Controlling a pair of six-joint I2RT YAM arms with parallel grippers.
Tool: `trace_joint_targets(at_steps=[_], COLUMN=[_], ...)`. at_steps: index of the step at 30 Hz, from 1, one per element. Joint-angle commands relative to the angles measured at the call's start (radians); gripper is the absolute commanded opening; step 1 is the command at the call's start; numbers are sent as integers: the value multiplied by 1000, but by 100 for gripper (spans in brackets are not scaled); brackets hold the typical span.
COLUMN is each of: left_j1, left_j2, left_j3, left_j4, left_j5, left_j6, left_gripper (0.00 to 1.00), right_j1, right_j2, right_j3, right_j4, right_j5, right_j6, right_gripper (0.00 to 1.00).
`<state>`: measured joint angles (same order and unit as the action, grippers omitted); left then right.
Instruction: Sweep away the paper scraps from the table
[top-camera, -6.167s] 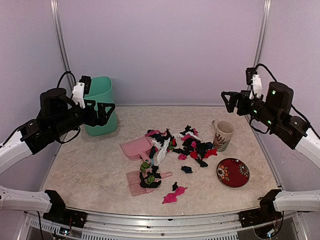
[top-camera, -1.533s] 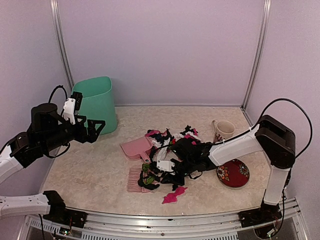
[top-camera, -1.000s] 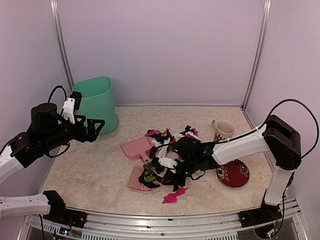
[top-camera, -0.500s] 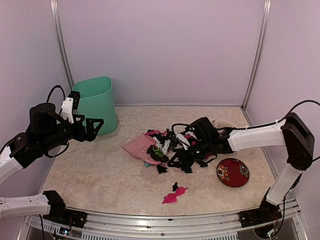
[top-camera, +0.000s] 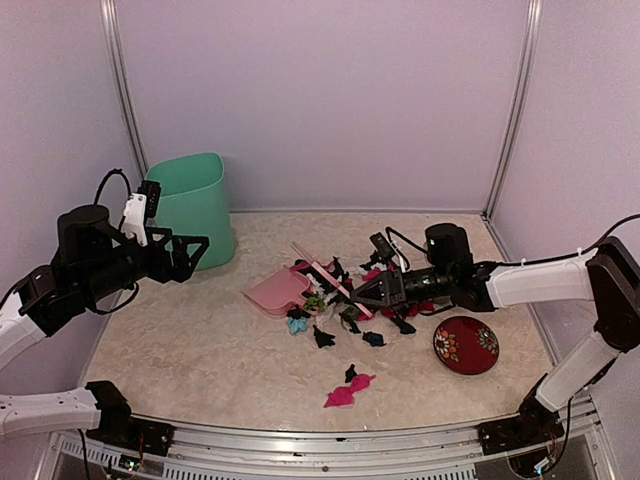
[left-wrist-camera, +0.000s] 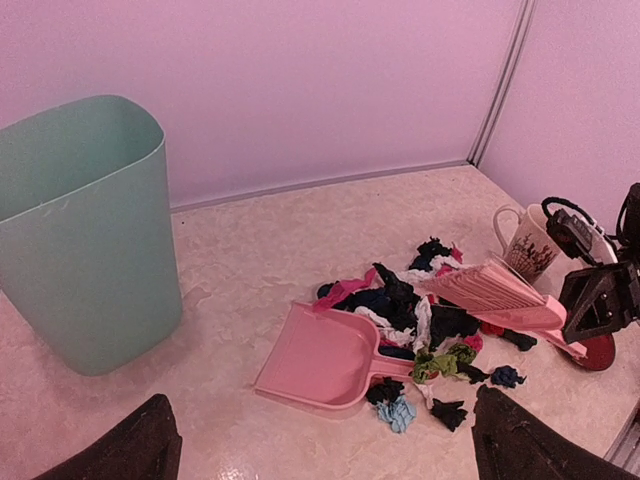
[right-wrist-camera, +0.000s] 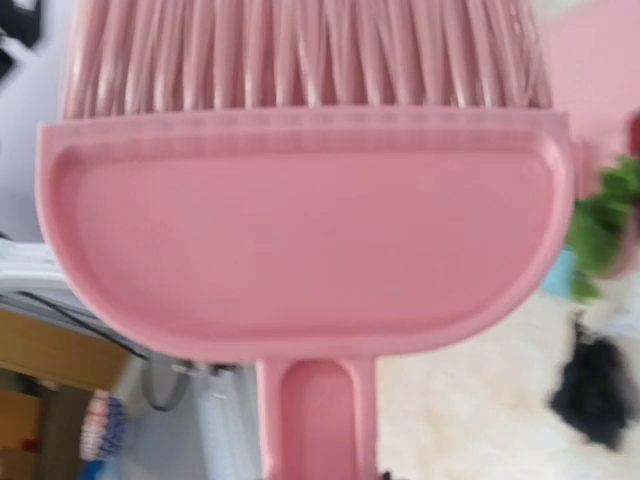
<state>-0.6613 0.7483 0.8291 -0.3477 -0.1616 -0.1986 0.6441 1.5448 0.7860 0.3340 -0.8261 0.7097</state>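
The paper scraps (top-camera: 340, 292) lie heaped mid-table just right of a pink dustpan (top-camera: 273, 293), and the left wrist view shows the same paper scraps (left-wrist-camera: 420, 320) beside that dustpan (left-wrist-camera: 325, 355). Loose bits lie nearer the front: a magenta one (top-camera: 345, 393), a light blue one (top-camera: 297, 325) and black ones. My right gripper (top-camera: 372, 298) is shut on the handle of a pink brush (top-camera: 325, 272), held tilted over the heap. That brush (right-wrist-camera: 300, 230) fills the right wrist view. My left gripper (top-camera: 195, 245) hangs open and empty, high over the table's (top-camera: 190, 340) left side.
A tall green bin (top-camera: 192, 208) stands at the back left, close to my left gripper. A red patterned plate (top-camera: 466, 345) lies front right. A white mug (left-wrist-camera: 525, 245) stands behind the right arm. A metal rail (top-camera: 320, 440) runs along the front edge.
The right gripper has swung the brush from the front left of the heap back toward the right and raised it, leaving scraps bunched nearer the dustpan. The left arm has moved slightly left.
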Motion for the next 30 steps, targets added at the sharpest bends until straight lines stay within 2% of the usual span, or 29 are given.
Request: trace_joint_targets(at_steps=[1, 5, 10, 14, 18, 24, 30], left_j1=[5, 3, 0, -3, -11, -29, -82], left_j2=[0, 5, 0, 7, -3, 17, 81], left_j3=[15, 42, 56, 76, 56, 16, -13], left_j4=[38, 36, 42, 36, 77, 133, 173], left_j5=[53, 93, 164, 266, 357, 439, 491], left_j6=[-27, -67, -149, -216, -288, -336, -373], left_gripper=[99, 99, 99, 99, 99, 99, 99], right_j1=[-15, -14, 9, 87, 184, 355, 465], right_j2=[-50, -91, -142, -173, -213, -256, -268], right_j3=[-41, -61, -46, 4, 16, 0, -13], right_j4=[254, 294, 140, -48, -123, -156, -148], right_j5=[-84, -74, 44, 238, 412, 654, 843], right_j6=[172, 168, 1, -215, -425, -792, -1090], right_gripper=[0, 0, 0, 0, 0, 0, 0])
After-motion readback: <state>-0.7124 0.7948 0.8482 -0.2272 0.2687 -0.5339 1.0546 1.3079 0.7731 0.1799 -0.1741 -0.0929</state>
